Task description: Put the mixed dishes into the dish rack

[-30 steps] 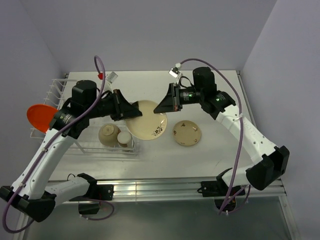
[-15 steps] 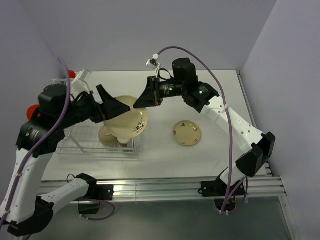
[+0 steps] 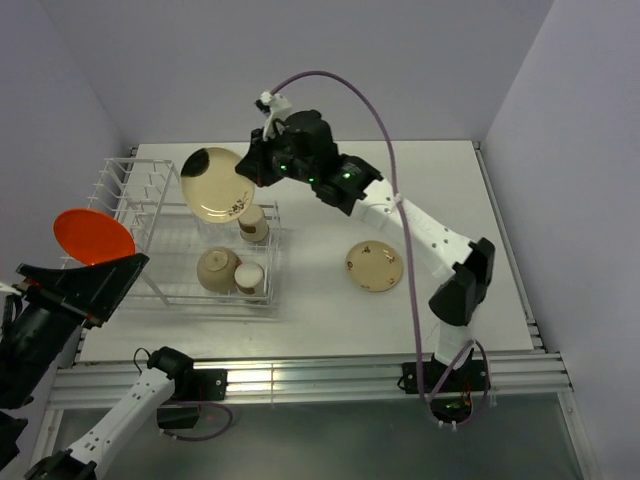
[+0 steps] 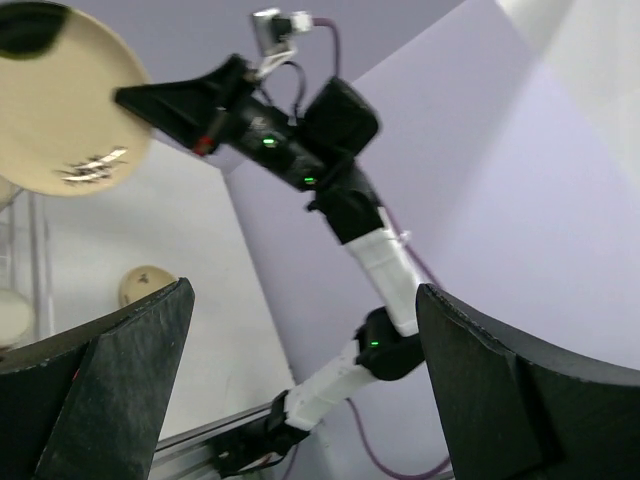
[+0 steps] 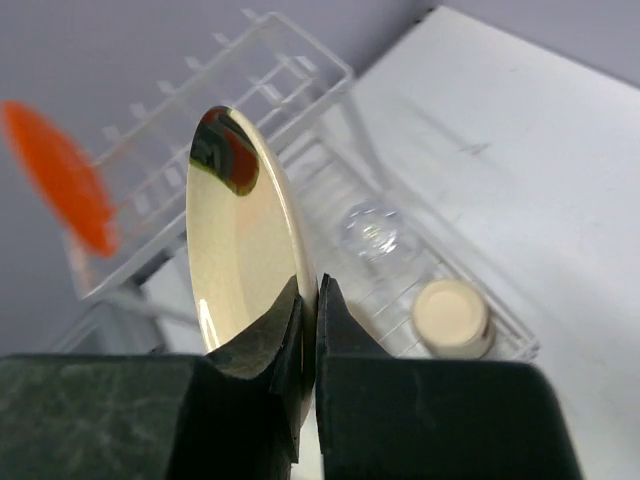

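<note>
My right gripper (image 3: 252, 170) is shut on the rim of a cream plate with brown marks (image 3: 213, 185), holding it on edge above the back of the white dish rack (image 3: 170, 295). In the right wrist view the plate (image 5: 240, 240) stands pinched between the fingers (image 5: 310, 310). The orange plate (image 3: 93, 236) stands in the rack's left slots. A tan bowl (image 3: 218, 268) and two small cups (image 3: 250, 277) (image 3: 253, 222) sit in the basket, with a clear glass (image 5: 368, 230). My left gripper (image 3: 110, 275) is open, empty and high at the front left.
A small cream dish with brown marks (image 3: 374, 266) lies on the white table right of the rack. The right arm (image 3: 420, 225) stretches diagonally across the table's middle. Purple walls close in the back and both sides.
The left gripper opened, let go of the cream plate and drew back to the front left. The right arm carried the plate leftward from mid-table to above the rack.
</note>
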Robot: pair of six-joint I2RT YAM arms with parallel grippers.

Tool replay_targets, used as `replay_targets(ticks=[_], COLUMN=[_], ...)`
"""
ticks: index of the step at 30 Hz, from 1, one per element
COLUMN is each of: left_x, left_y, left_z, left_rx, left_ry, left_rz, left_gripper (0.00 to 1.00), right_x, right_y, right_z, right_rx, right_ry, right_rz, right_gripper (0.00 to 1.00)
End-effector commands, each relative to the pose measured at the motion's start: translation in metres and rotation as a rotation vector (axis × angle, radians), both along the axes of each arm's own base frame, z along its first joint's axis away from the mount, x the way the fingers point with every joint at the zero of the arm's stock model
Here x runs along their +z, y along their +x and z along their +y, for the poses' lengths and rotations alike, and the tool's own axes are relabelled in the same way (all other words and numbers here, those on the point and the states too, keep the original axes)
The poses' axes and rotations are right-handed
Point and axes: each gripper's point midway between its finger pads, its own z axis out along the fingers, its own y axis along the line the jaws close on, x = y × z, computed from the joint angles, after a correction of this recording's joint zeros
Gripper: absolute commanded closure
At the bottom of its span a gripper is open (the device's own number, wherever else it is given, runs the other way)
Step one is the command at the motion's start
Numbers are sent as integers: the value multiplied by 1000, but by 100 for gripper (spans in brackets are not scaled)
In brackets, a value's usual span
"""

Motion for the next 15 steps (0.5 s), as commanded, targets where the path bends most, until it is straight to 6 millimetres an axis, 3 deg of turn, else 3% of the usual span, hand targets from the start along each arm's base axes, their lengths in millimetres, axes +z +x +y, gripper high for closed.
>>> replay_targets(ticks=[1,2,3,4,7,15], left_x=[7,7,9,10,8,-16], left_y=[1,-2,-6,-12,-21,-28], left_z=[1,1,0,0,0,0], left_rx=[7,-3,-15,-32,-54,-68], left_ry=[-119,-125,-132,-148,-161,-137], left_rz=[9,1,-14,-25,-29,31], left_gripper=[1,1,1,1,1,1], right_x=[43,33,53,43,64,85], right_y=[29,35,35,37,23,0], right_z=[12,24,29,43,63,77], right_rx=[-205,-207,-219,-226,-233,-273], right_ry=[23,-1,34,-3,28,26], right_rz=[-219,-240,-285,-315,-413,-563], right_gripper=[100,100,100,100,100,100])
